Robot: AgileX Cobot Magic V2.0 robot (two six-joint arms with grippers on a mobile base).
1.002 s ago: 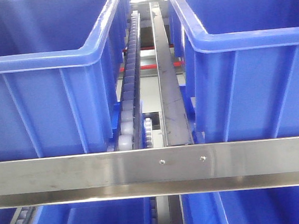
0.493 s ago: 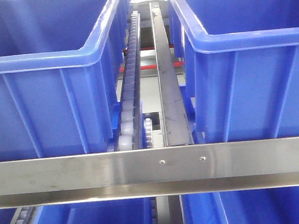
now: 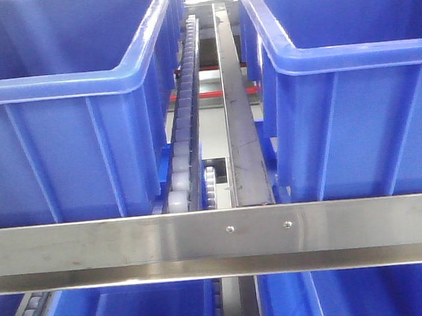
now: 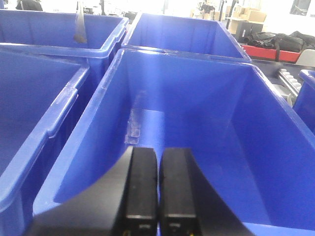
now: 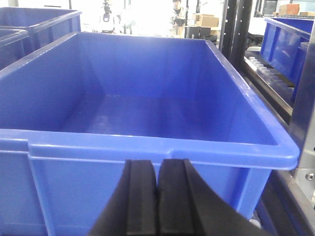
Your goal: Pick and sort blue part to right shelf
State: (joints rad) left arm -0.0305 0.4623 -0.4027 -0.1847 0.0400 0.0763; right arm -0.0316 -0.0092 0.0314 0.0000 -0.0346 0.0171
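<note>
While blue part out of sight, left claw (image 4: 157,189) pressed together, holding nothing, lower centre over bin (image 4: 197,123); right claw (image 5: 158,199) likewise, facing bin (image 5: 147,142), waiting.

front view faces shelf rail (image 3: 218,236) closely; wrist views overlook bins (image 5: 147,142).

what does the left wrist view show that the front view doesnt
Only the left wrist view shows the left gripper, jaws shut with nothing between them, over an open blue bin with a clear tape strip inside. The front view shows the steel rail and roller track. Both show blue bins; neither shows the blue part.
</note>
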